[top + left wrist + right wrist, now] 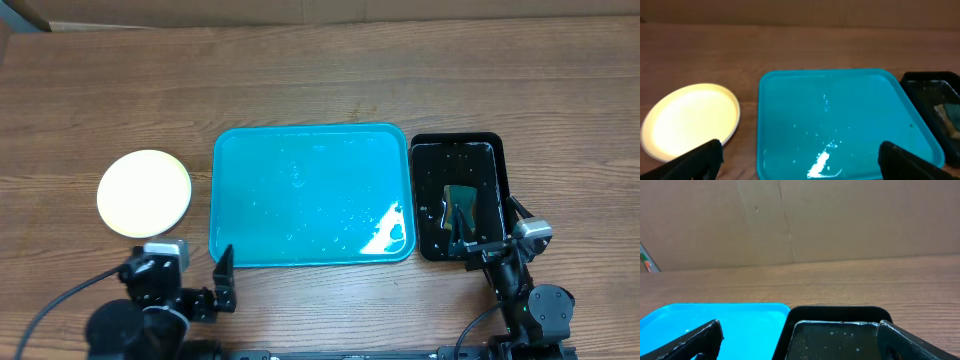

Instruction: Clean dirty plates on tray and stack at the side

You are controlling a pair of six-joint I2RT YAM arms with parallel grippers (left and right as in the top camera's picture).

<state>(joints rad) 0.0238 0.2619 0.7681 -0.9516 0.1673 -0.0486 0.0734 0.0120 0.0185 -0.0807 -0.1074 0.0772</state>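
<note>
The teal tray (pixel 310 195) lies mid-table, wet and glossy, with no plate on it; it also shows in the left wrist view (pixel 840 120) and the right wrist view (pixel 715 317). One pale yellow-green plate (pixel 144 193) sits on the table left of the tray, with no smear visible (pixel 690 120). I cannot tell whether other plates lie under it; the white plates are not visible. My left gripper (pixel 190 275) (pixel 800 165) is open and empty near the tray's front left corner. My right gripper (pixel 490 235) (pixel 800 342) is open and empty over the near end of the black tray.
A narrow black tray (pixel 458 150) with a dark sponge (pixel 460 205) in it stands right of the teal tray, its rim also in the right wrist view (pixel 840 311). A cardboard wall (pixel 800 220) stands behind the table.
</note>
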